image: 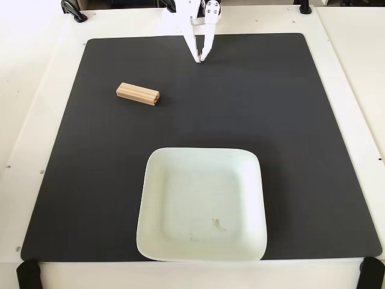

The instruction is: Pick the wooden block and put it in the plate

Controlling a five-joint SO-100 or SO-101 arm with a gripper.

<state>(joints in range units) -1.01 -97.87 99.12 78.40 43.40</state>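
A black mat (pixel 289 120) covers most of a white table (pixel 36 90), seen from above. The step in hand looks like the reach for the wooden block (pixel 138 94): the claw (pixel 200 59) should spread its fingers, turn to span the block's short width, and come down over its middle. The claw hangs at the mat's far edge, fingers drawn together and empty. The block lies well apart from it, nearer and to the left. The plate (pixel 157 198) sits empty near the front edge.

Grooved tan wooden block (pixel 138 94) lies flat upper left (slightly angled), well apart from the empty pale square plate (pixel 157 208).
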